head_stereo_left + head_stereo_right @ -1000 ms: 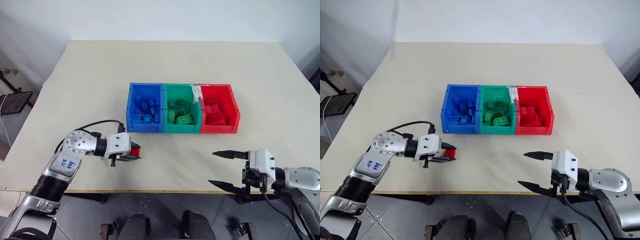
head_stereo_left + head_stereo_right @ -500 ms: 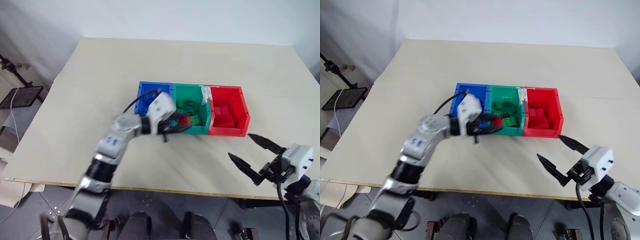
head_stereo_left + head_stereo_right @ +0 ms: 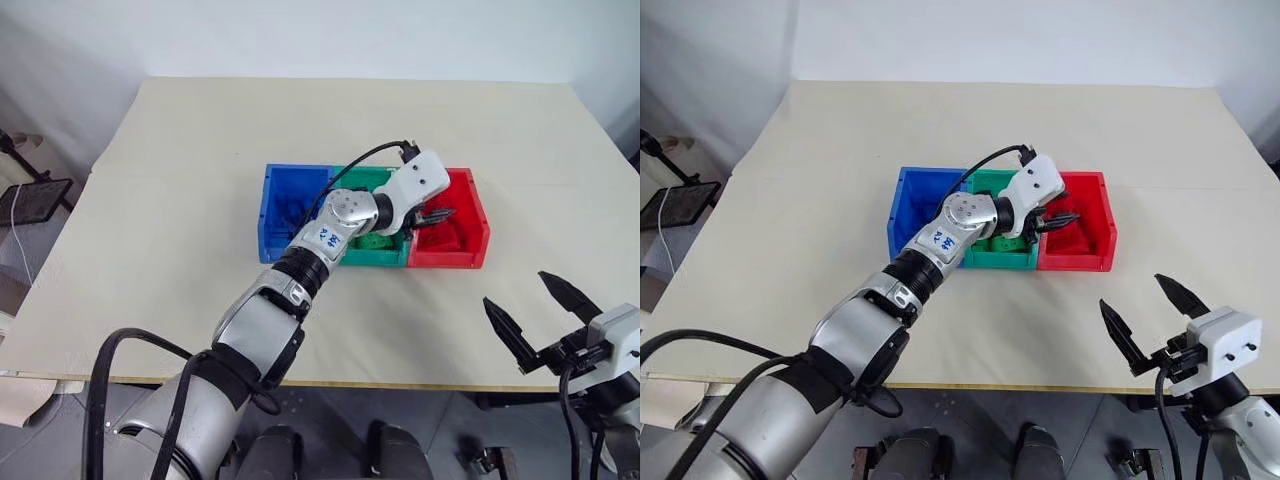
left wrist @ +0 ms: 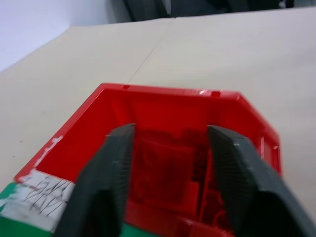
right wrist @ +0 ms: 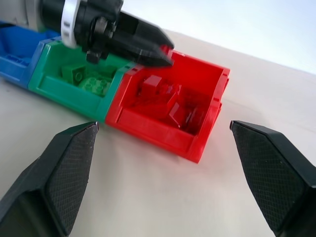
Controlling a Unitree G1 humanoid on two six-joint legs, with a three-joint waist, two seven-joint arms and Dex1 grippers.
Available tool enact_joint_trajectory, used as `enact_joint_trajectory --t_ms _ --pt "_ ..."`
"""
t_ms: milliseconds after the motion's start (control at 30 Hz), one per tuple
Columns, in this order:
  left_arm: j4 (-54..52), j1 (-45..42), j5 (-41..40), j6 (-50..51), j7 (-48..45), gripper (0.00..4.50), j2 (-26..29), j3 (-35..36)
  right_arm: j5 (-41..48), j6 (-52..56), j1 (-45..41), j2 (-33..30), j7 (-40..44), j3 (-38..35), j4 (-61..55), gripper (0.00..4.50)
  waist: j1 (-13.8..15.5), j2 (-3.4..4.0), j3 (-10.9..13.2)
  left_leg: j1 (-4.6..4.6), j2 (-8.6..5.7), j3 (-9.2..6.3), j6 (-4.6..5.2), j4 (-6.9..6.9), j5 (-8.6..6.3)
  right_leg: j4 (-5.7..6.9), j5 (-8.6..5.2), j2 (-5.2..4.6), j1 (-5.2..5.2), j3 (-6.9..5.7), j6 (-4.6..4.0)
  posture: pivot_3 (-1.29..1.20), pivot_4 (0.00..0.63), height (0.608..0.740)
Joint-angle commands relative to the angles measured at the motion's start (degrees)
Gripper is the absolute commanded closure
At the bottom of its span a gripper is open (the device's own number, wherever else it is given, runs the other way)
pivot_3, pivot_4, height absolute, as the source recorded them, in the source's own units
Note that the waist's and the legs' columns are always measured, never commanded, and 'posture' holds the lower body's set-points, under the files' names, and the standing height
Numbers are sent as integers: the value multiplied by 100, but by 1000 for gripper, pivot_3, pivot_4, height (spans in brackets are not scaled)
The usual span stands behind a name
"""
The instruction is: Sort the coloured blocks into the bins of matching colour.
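Note:
Three joined bins stand in a row mid-table: blue bin (image 3: 268, 232), green bin (image 3: 375, 258) and red bin (image 3: 452, 258). Blue blocks (image 3: 291, 209), green blocks (image 5: 87, 78) and red blocks (image 5: 169, 97) each lie in the bin of their own colour. My left gripper (image 3: 433, 213) reaches across the green bin and hovers level over the red bin. In the left wrist view its fingers (image 4: 113, 163) stand apart with nothing clamped, above red blocks (image 4: 163, 168). My right gripper (image 3: 518, 290) is open and empty at the table's front right edge, facing the red bin.
The beige table (image 3: 180, 180) has free room on every side of the bins. White tape (image 4: 44, 190) marks the rim between the green and red bins. A cable (image 3: 352, 165) loops above the left forearm over the blue and green bins.
My left arm swung from the table's front left, carrying a red block, up and across to the red bin, and its jaws opened. The right gripper turned toward the bins. The camera shifted.

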Motion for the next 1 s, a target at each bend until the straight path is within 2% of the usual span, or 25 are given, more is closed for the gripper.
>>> enact_joint_trajectory --t_ms 33,100,133,233,367,433,533,600,733,867,1000 --pt "46 -178 -58 -451 -251 831 -65 191 -27 -132 101 73 -87 1 -296 0 14 0 0 -2 0 -1 0 0 0 0 0 0 -1 -1 0 0 150 740" --pt "16 -78 -47 -534 -356 155 2 247 -29 -144 101 33 -17 82 -291 0 8 0 0 -3 -1 0 1 1 0 0 0 0 -2 -1 0 0 150 740" --pt "-52 -18 -76 -571 -480 43 60 291 -33 -155 89 12 4 104 -277 0 5 0 0 -3 -1 2 2 1 -1 -1 0 0 -2 -1 0 0 150 740" --pt "-357 191 -79 -650 -652 43 355 371 -21 -198 -4 -36 93 166 -193 0 -10 1 0 -2 0 2 2 1 -1 0 0 0 -3 -1 0 0 150 740" --pt "-1346 793 -292 -769 -1351 43 826 428 -50 -246 -200 -239 421 265 51 0 -72 3 -2 3 4 5 2 -1 -1 9 0 0 -7 0 0 0 150 740" --pt "-2136 1327 -382 -813 -1802 43 1311 413 -61 -300 -316 -463 736 353 250 0 -97 4 -2 4 4 6 1 3 -1 13 0 0 -7 1 0 0 150 740" --pt "-3664 2363 -748 -468 -2606 43 2329 523 33 -310 -571 -881 1229 383 580 0 -201 8 -4 8 7 3 1 5 -1 21 0 0 -5 2 0 0 150 740" --pt "-4676 2978 -1077 250 -2661 43 2823 756 124 -301 -774 -1111 1485 350 830 0 -239 8 -3 22 16 4 -6 -1 -5 42 0 3 -7 2 0 0 150 740" --pt "-6024 4183 -1407 675 -2726 43 3690 1226 93 -324 -1171 -1544 2031 527 1315 0 -178 6 -1 22 16 -15 -12 15 -9 61 0 0 -2 -3 0 0 150 740" --pt "-6446 5153 -1565 767 -2630 43 4364 1865 55 -286 -1767 -1699 2300 806 1742 0 -157 6 -1 23 15 -31 -13 29 -10 59 0 -1 12 -5 0 0 150 740" --pt "-6498 5781 -1688 732 -2643 43 4707 2221 -71 -357 -2115 -1775 2536 1053 2064 0 -154 6 -1 24 15 -33 -16 25 -12 61 0 0 11 -9 0 0 150 740"
